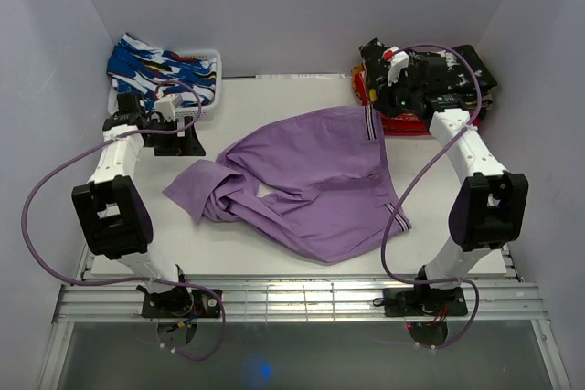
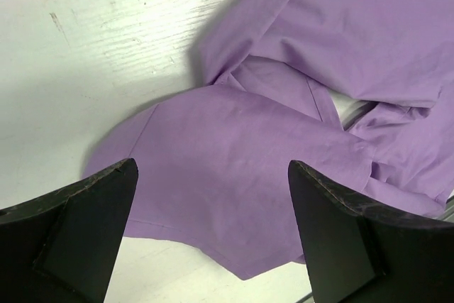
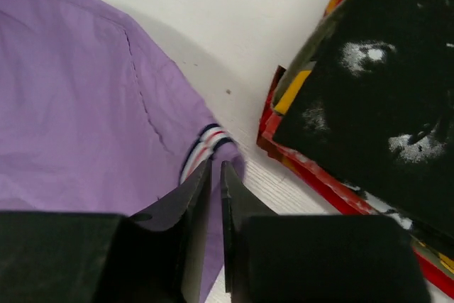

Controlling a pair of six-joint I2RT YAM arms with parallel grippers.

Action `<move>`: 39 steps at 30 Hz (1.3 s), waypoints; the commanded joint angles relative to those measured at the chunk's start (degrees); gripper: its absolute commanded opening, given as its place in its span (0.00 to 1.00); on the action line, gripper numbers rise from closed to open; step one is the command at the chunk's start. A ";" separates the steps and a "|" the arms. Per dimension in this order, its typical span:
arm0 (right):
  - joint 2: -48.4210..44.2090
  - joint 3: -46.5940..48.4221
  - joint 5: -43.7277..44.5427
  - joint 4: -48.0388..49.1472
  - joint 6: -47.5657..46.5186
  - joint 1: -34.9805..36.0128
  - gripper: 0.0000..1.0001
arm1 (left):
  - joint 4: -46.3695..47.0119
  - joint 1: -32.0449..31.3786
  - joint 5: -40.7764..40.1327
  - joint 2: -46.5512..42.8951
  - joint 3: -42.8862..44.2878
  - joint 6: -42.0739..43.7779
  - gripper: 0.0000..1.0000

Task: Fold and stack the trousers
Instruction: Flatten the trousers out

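White walls close around the counter (image 1: pixel 274 98). Left claw (image 2: pixel 213 166) is released and hangs over the leg end of the one pair of purple trousers (image 1: pixel 320 180), crumpled mid-counter. Right claw (image 3: pixel 216 164) is clenched on nothing, beside their striped corner. I would first pull the twisted legs flat, pinching only hems. Beyond the trousers stand one basket (image 1: pixel 212 89) and one folded stack (image 1: pixel 439 79).

Both arms are white with big black blocks at the joints: the left arm (image 1: pixel 114 160) at 9 o'clock, the right arm (image 1: pixel 468 154) at 3 o'clock. A thin purple cable (image 1: pixel 26 212) runs along each. The left gripper (image 2: pixel 211 168) has dark, flat fingers (image 2: pixel 78 225).
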 commanded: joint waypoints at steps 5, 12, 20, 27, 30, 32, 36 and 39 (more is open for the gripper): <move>6.43 14.32 5.01 -21.53 -9.85 1.08 0.67 | -5.08 -1.39 -1.09 -1.00 1.06 6.32 0.98; 1.15 -0.96 -2.21 -32.87 -18.81 4.93 0.68 | -4.48 -2.80 -5.14 -7.40 -9.39 10.46 0.98; -2.02 -26.18 10.52 -18.49 -21.62 8.11 0.65 | -3.85 -2.89 -8.39 -13.74 -18.19 16.60 0.98; -3.59 -38.31 17.30 -20.83 -25.67 9.33 0.59 | -4.74 -2.89 -12.69 -15.94 -23.37 21.36 0.91; -7.80 -39.64 15.91 -26.00 -26.46 13.10 0.58 | -4.47 -2.80 -14.10 -15.77 -25.75 21.62 0.83; -11.93 -40.26 12.93 -29.88 -26.99 16.79 0.57 | -3.86 -2.80 -14.89 -14.28 -26.89 20.84 0.79; -19.23 -36.68 4.67 -37.80 -29.88 23.49 0.59 | -2.89 -1.05 -16.39 -9.90 -25.85 18.72 0.69; -19.77 -28.34 0.70 -39.47 -29.28 23.32 0.61 | -2.63 0.79 -17.70 -7.43 -23.21 18.28 0.66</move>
